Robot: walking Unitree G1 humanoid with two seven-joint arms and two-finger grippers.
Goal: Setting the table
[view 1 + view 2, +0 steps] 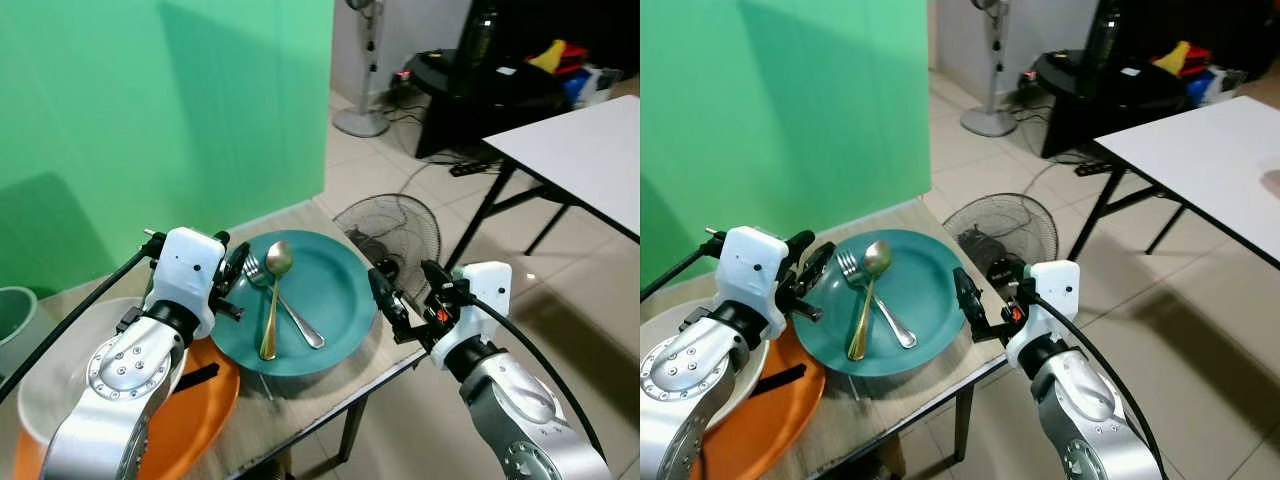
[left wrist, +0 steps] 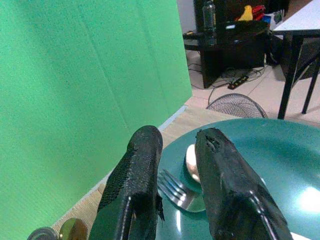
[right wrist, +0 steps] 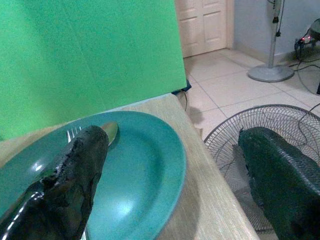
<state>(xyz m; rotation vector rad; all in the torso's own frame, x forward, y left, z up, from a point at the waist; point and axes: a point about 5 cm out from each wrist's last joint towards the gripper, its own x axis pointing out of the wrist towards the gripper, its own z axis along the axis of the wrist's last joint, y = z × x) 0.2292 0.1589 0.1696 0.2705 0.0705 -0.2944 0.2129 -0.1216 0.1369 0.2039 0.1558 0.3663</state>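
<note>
I read the step in hand as drawing both claws away from above the teal plate [image 1: 335, 300], leaving it on the table, so I would keep both claws level and clear of it; if one side catches it, the plate tips and the cutlery slides.

Nearest me, the left claw [image 1: 234, 274] sits at the plate's left rim. Through the left wrist view its fingers [image 2: 135, 185] stand a little apart, with the rim running between or just under them; I cannot tell whether they touch it. I would ease them away from the rim, well clear of the fork [image 1: 262, 278], whose tines lie just beyond the fingertips.

The right claw [image 1: 388, 300] is at the right rim, spread wide. In its wrist view one finger [image 3: 70, 185] hangs over the plate's inside and the other is out past the table [image 3: 210, 200] edge, above the floor fan [image 1: 390, 232]. That plate edge lies close to the table's edge, so I would lift the claw before drawing it outward.

On the plate, the gold spoon [image 1: 272, 300] lies across the fork, both toward the left half. Left of the plate, touching or slightly beneath its rim, are an orange plate [image 1: 195, 415] and a white dish [image 1: 50, 385].
</note>
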